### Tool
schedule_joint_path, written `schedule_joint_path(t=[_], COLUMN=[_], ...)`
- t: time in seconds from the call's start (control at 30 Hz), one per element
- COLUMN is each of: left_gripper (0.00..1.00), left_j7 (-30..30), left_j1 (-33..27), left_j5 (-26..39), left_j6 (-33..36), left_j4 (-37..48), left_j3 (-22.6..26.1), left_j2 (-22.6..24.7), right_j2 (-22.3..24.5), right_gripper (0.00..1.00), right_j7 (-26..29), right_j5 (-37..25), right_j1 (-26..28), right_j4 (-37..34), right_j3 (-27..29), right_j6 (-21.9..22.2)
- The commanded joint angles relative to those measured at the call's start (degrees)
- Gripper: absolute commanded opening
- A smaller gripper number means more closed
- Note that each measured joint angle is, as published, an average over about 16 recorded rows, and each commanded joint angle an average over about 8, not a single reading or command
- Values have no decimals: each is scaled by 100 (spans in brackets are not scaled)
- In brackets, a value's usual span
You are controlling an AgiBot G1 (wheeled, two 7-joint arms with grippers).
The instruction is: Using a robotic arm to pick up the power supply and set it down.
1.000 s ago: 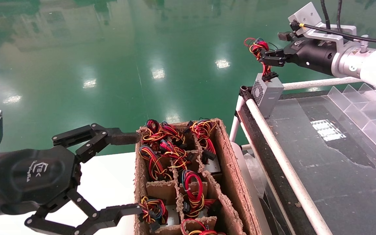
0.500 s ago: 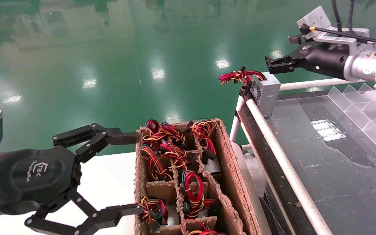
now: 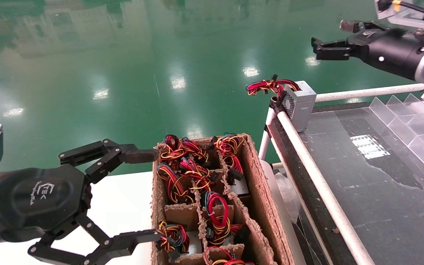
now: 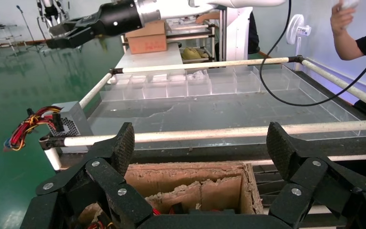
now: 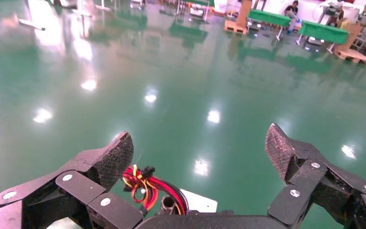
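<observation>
Right tool [image 3: 317,48] up high at the far right, above and apart from the power supply [image 3: 300,104]; fingers [image 5: 108,159] spread wide, nothing between them. Seen also from the left wrist view [image 4: 59,37], far off, raised over the green floor [image 3: 123,73].

Power supply standing on the far-left corner of the dark tabletop [image 3: 374,184], just inside the white rail [image 3: 318,187], vent grille facing the floor side. Same box in the left wrist view [image 4: 71,125], at the rail's corner. Wire bundle [image 3: 267,87] of red, yellow and black trailing off its top, hanging out past the rail over the floor; loop of it visible below the right tool in the right wrist view [image 5: 147,186].

Left tool [image 3: 144,195] high at the near left, over the white surface [image 3: 123,198], fingers wide apart: one tip in the air above the far corner of the cardboard tray [image 3: 260,206], the other above its near end, over a wire loop. Grip on anything: none visible. Tray compartments filled with more wired units [image 3: 182,162].

Clear plastic dividers [image 3: 410,121] along the right part of the tabletop.
</observation>
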Motion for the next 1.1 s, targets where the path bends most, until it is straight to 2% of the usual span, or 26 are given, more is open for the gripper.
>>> schedule_joint_path(t=[0.03, 1.1], left_gripper=[100, 100], left_j7=[1, 4], left_j1=[0, -3], left_j5=[0, -4], left_j6=[0, -1], left_j4=[1, 3], left_j3=[0, 7], left_j2=[0, -2], right_j2=[65, 1467], right_gripper=[100, 100], right_j7=[57, 1302], right_j5=[82, 1594], right_j1=[-81, -2596], right_j4=[128, 4090], right_j3=[39, 510], right_j6=[-81, -1686])
